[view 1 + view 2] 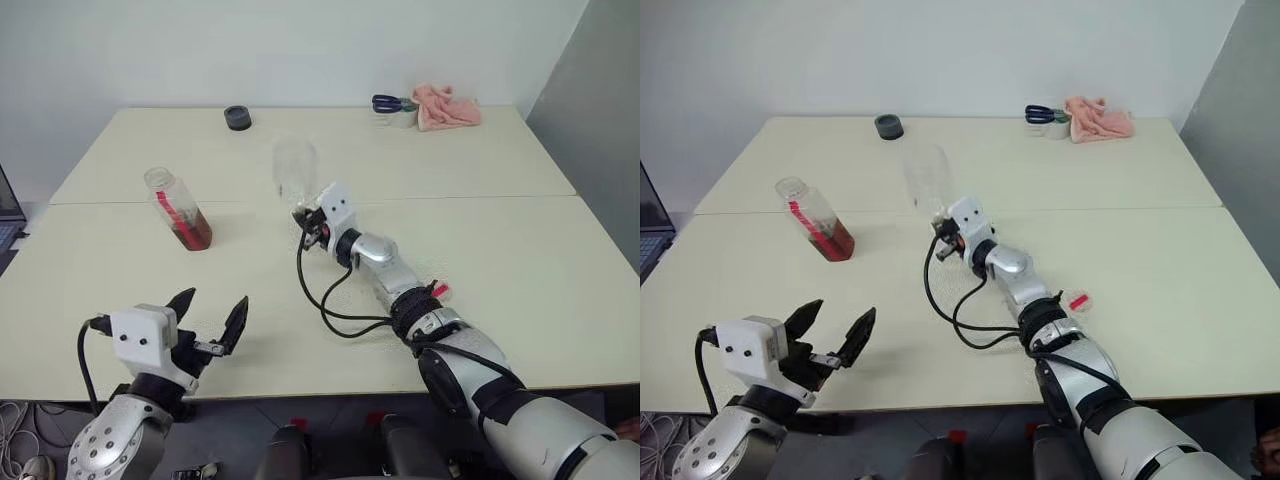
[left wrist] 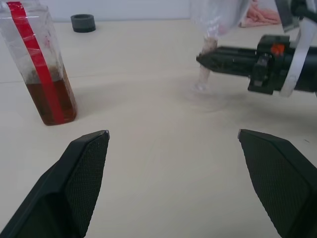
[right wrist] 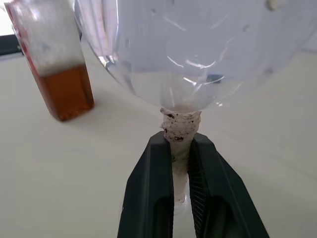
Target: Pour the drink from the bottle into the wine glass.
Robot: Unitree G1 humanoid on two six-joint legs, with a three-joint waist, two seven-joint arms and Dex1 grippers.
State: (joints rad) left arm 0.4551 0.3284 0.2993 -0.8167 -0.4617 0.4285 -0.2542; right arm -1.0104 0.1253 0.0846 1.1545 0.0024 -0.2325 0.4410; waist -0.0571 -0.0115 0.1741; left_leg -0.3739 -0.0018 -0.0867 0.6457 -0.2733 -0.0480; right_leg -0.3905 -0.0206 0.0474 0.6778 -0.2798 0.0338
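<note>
Left gripper (image 1: 212, 322) at the table's (image 1: 520, 260) near edge, jaws wide, empty. Bottle (image 1: 178, 208) at its 12 o'clock, uncapped, drink (image 1: 193, 231) low: light, probably squashy, grip mid-body. Right gripper (image 3: 181, 163) clamps the wine glass (image 3: 198, 49) stem: fragile, slippery. Right wrist view shows that pinch; head views show cap (image 1: 437, 291), rag (image 1: 447, 105).

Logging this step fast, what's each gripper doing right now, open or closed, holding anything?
Left gripper: open, holding nothing, above the table.
Right gripper: shut on the stem of the wine glass.
</note>
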